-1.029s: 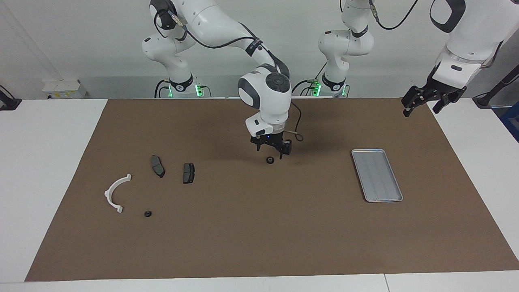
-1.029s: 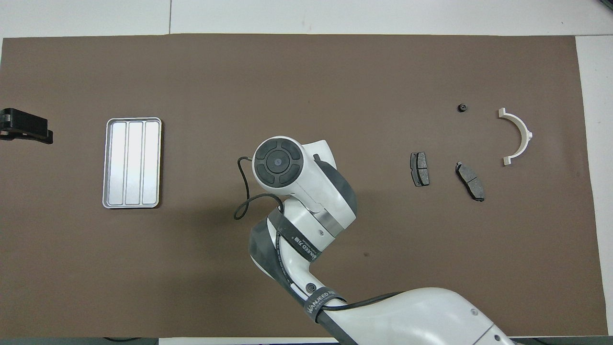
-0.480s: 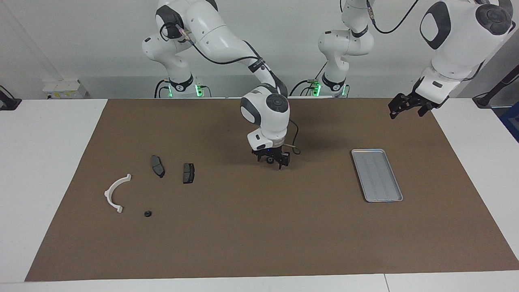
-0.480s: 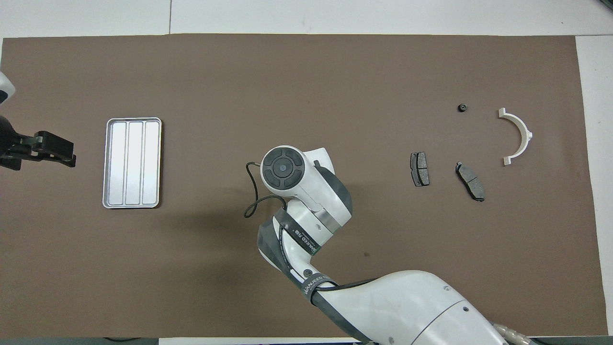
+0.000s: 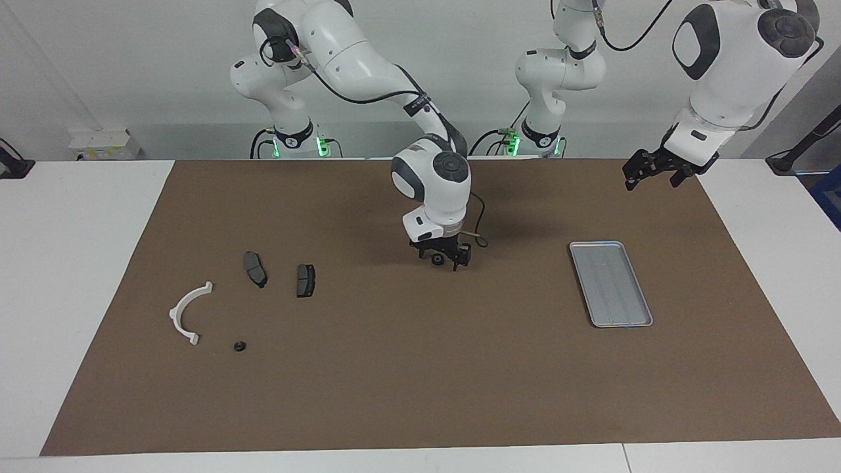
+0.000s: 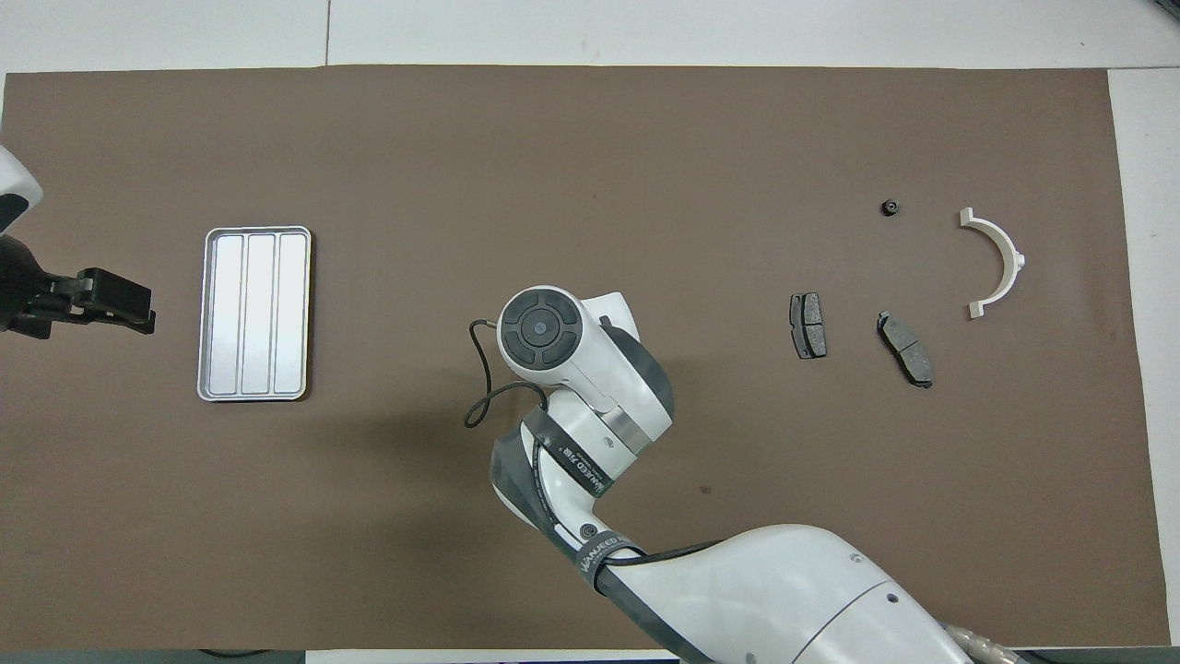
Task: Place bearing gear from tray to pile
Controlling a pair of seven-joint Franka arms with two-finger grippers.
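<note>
A small black bearing gear [image 5: 436,260] lies on the brown mat in the middle of the table. My right gripper [image 5: 441,258] is down at the mat, open, one finger on each side of the gear. In the overhead view the right arm's hand [image 6: 539,327] hides both. The silver ridged tray [image 5: 611,282] [image 6: 255,314] lies empty toward the left arm's end. The pile, toward the right arm's end, is a white curved bracket [image 5: 187,314] [image 6: 1000,263] and two dark pads [image 5: 255,269] [image 5: 305,280]. My left gripper [image 5: 650,179] [image 6: 138,309] hangs open over the mat beside the tray.
A second small black gear [image 5: 240,345] [image 6: 890,207] rests on the mat close to the white bracket. The brown mat [image 5: 420,381] covers most of the white table. A thin black cable [image 6: 475,406] loops off the right arm's wrist.
My right gripper has come down until its fingers stand around the gear on the mat. My left gripper has swung in from the table's end toward the tray.
</note>
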